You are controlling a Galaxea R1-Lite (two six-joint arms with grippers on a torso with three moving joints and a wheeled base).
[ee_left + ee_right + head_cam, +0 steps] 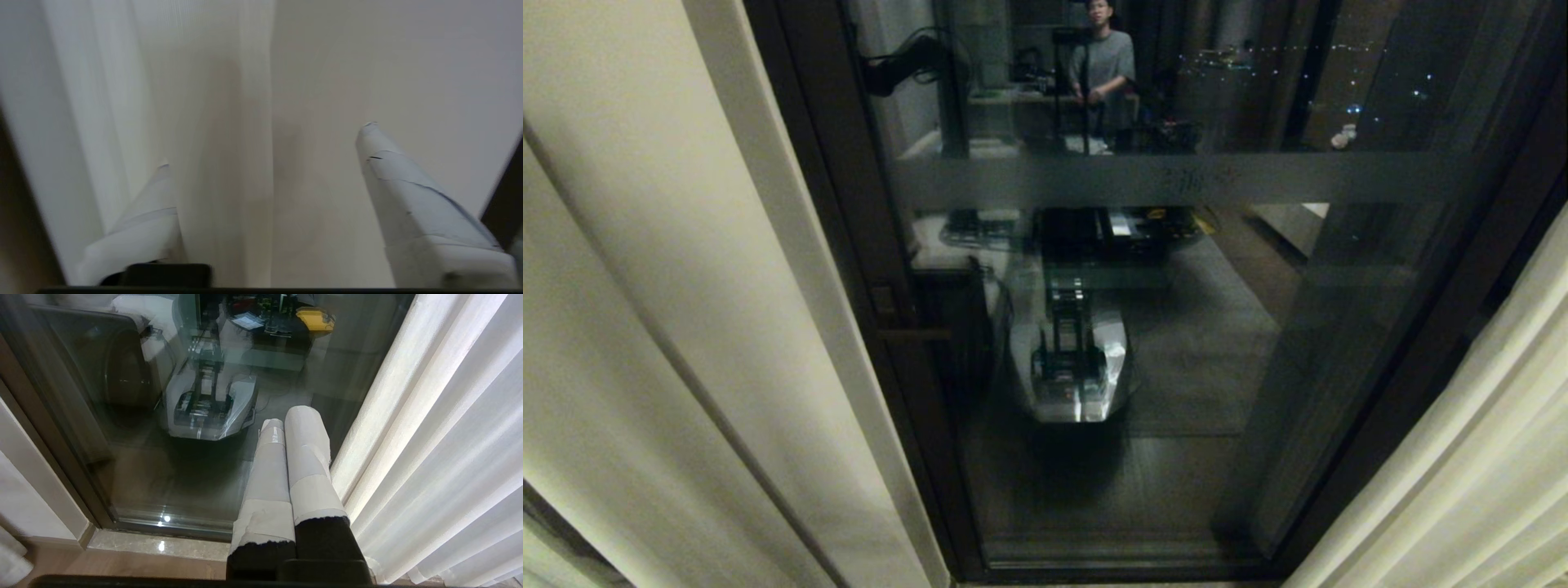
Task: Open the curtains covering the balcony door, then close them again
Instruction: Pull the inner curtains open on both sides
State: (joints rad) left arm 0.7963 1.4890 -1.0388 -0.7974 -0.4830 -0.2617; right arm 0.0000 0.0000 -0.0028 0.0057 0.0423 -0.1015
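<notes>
- Night glass fills the middle of the head view, where the balcony door (pixel 1143 327) stands uncovered, its dark frame (pixel 849 269) running down the left side and one frosted band (pixel 1176 180) crossing the pane.
- Nearest to the robot, the left gripper (pixel 265 145) shows only in the left wrist view: its two tape-wrapped fingers (pixel 408 196) stand wide apart, pointing at the cream fabric, with a pleat of the left curtain panel (pixel 229 122) lying between them; neither fingertip presses the cloth flat, and nothing is clamped.
- Also close in, the right gripper (pixel 292 420) hangs low with its two taped fingers (pixel 306 457) pressed together and empty, pointing at the foot of the glass, just beside the edge of the right curtain panel (pixel 429 437).
- Two curtains are in sight: the left one (pixel 662 310) drawn to the left of the frame, the right one (pixel 1478 457) gathered at the right edge, well apart.
- Below the door runs a pale stone sill (pixel 163 547).
- Farther off, in the pane, the robot's own base (pixel 1078 367) is mirrored, and above the band one person (pixel 1103 73) in a grey shirt is reflected standing by a tripod (pixel 1085 90).
</notes>
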